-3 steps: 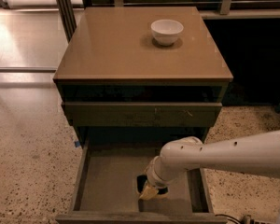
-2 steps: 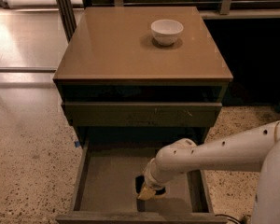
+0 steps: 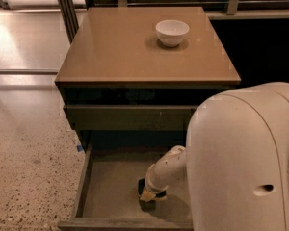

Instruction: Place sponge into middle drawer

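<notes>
Sponge: we see the sponge [image 3: 147, 195] low inside the middle drawer [image 3: 108, 191], toward the drawer's front edge and a little right of its centre line; only a dark green shape shows, with the gripper's pale yellow finger over it.

Gripper: the gripper [image 3: 152, 195] is down in the middle drawer, right at the sponge; we cannot tell how wide it stands, nor whether it grips the sponge or only touches it.

Key relation: the sponge lies at the gripper's tip, on its left and front side, with no gap that we can see; its long axis is too hidden for us to call; whether it rests on the drawer floor or hangs just above it, we cannot say.

Arm pose: the forearm [image 3: 167, 168] slants down into the middle drawer from the right and rear; the big white upper shell [image 3: 241, 167] covers the drawer's right side.

Next move, as we judge it: a release and a lift straight up out of the drawer; the sponge is already within the drawer walls.

Elsewhere: a closed drawer front [image 3: 130, 117] sits above the middle drawer; a white bowl [image 3: 172, 32] stands on the cabinet top [image 3: 115, 57], well above and behind it.
</notes>
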